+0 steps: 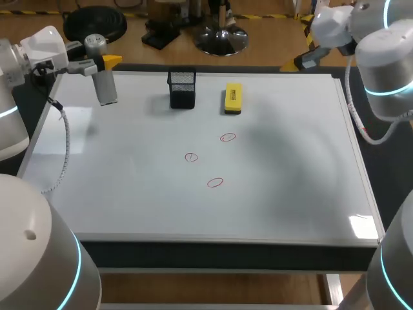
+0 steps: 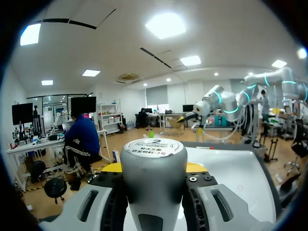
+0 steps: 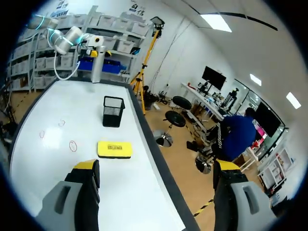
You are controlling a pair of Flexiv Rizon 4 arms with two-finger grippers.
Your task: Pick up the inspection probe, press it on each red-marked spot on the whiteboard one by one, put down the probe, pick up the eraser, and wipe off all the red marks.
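Note:
A grey cylindrical probe hangs upright above the whiteboard's far left corner, with my left gripper shut on its top. In the left wrist view the probe fills the gap between the fingers. Three red circles are drawn mid-board. The yellow eraser lies at the far middle. My right gripper hovers open and empty past the far right corner; from its wrist view the eraser and red marks lie ahead of its fingers.
A black mesh holder stands on the board just left of the eraser, also seen as the holder beyond the eraser from the right wrist. The board's raised frame runs along the near edge.

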